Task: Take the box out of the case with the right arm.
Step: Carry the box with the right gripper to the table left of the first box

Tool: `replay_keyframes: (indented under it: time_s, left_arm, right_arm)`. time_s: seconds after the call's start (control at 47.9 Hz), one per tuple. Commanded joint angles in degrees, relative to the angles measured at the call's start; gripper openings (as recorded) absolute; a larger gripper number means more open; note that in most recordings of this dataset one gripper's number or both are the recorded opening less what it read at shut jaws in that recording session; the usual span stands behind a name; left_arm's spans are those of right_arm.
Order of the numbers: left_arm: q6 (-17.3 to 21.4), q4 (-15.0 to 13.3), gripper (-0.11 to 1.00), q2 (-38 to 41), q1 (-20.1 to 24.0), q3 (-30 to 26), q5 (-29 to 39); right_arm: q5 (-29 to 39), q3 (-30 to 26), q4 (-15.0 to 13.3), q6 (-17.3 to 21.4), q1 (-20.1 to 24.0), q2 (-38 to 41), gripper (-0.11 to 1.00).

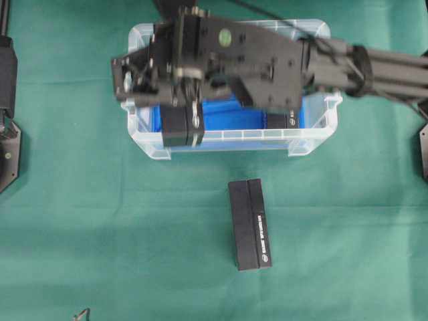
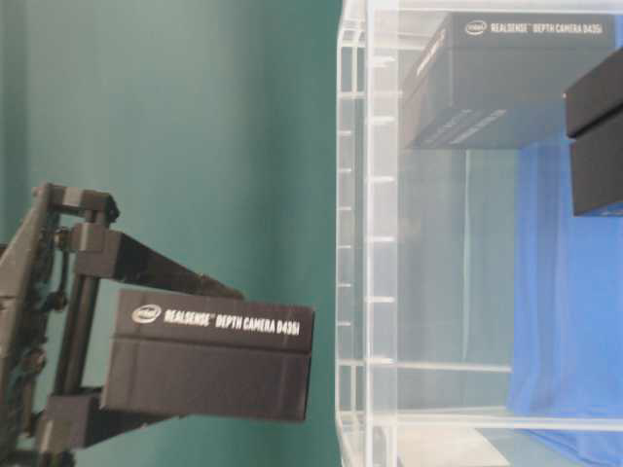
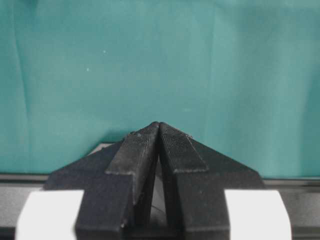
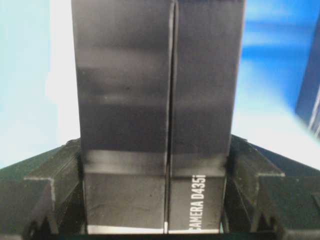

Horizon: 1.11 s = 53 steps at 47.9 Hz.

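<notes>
— What is seen on the green cloth (image 1: 80,200)?
— A clear case (image 1: 144,137) with a blue floor is placed near the top. The black right arm (image 1: 374,67) is stretched over it from the right side.
— Is something held?
— A black box (image 1: 180,127) (image 1: 190,120) is clamped in the right gripper, over the case's left part. A second black box (image 1: 250,224) is laid on the cloth below the case, apart from it.

Lighting's pretty even and bright overhead, only soft shadows on the green worktop (image 1: 100,200). Right wrist view is blown out white around the black box (image 4: 155,100), which looks smeary up close. Table-level shot's a bit soft.
</notes>
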Motion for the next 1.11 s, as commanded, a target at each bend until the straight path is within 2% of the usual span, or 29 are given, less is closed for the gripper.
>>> replay_keyframes:
  time_s: [0.0, 0.334, 0.585, 1.087]
  left_arm:
    - [-0.09, 0.18, 0.0, 0.0, -0.18, -1.67, -0.18]
    - [-0.09, 0.18, 0.0, 0.0, -0.18, -1.67, -0.18]
    - [-0.18, 0.09, 0.0, 0.0, -0.18, -1.67, -0.18]
    - [-0.18, 0.09, 0.0, -0.26, -0.18, -1.49, -0.18]
  right_arm:
    - [0.09, -1.76, -0.62, 1.14, 2.2, -3.69, 0.65]
    - [0.97, -1.76, -1.41, 8.88, 10.46, -3.69, 0.65]
    - [1.05, -1.76, -1.41, 13.1, 14.85, -3.69, 0.65]
    - [1.05, -1.76, -2.29, 13.62, 15.56, -3.69, 0.65]
